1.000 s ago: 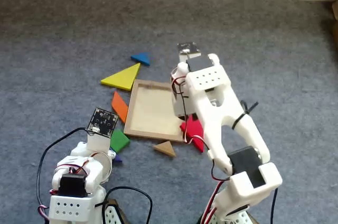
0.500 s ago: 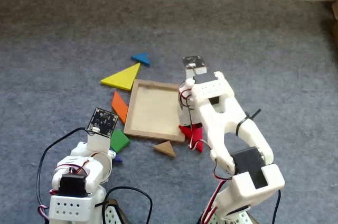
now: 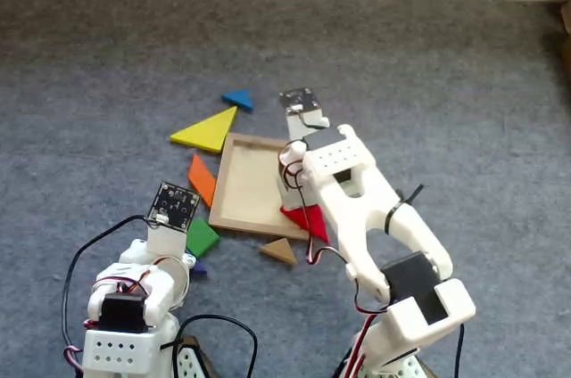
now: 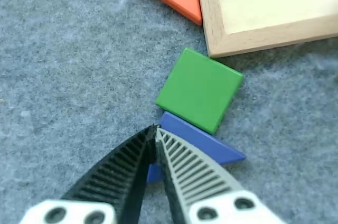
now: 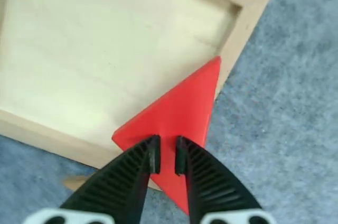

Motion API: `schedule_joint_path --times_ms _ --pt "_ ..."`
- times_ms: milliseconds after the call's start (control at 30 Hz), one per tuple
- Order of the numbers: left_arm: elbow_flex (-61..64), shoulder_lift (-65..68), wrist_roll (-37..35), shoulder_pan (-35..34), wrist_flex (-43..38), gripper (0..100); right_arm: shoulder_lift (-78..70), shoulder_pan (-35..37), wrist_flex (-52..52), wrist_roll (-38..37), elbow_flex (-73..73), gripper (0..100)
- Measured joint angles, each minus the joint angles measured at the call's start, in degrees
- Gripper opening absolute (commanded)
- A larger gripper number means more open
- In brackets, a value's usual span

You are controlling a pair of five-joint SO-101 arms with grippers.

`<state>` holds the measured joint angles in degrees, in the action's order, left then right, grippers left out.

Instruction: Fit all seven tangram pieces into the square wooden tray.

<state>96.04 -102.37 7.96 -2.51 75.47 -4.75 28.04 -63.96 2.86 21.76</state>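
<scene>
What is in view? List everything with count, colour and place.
tray: 1, pale wood, centre of the carpet
red triangle: 1, red, across the tray's corner rim nearest the right arm
yellow triangle: 1, yellow, beyond the tray's far corner
far blue triangle: 1, blue, beyond the yellow triangle
orange piece: 1, orange, along the tray's side
green square: 1, green, by the tray's near corner
near blue triangle: 1, blue, touching the green square
brown triangle: 1, tan, in front of the tray
carpet: 1, grey, underneath everything
left tool: 1, shut, over the near blue triangle
right tool: 1, over the red triangle
</scene>
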Motion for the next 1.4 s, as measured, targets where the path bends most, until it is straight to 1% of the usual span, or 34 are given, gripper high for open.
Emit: schedule_joint_path --times_ms 533,667,800,1000,1233,1400 --pt "0.00 0.00 0.00 0.00 0.00 1 -0.18 3.16 5.98 -0.26 0.09 6.6" --pt "0.00 0.00 0.00 0.00 0.00 1 -2.73 3.60 6.15 1.76 -0.62 6.6" --pt "0.00 0.00 0.00 0.00 0.00 1 -8.26 3.96 6.07 2.37 -5.71 6.6" --pt "0.00 0.00 0.00 0.00 0.00 1 -10.55 3.69 2.55 2.55 -11.52 6.6" --pt "0.00 0.00 0.00 0.00 0.00 1 -10.90 3.69 0.26 2.73 -14.15 6.6" --pt "0.00 0.00 0.00 0.00 0.00 1 -10.90 6.07 -2.46 2.73 -18.73 6.6"
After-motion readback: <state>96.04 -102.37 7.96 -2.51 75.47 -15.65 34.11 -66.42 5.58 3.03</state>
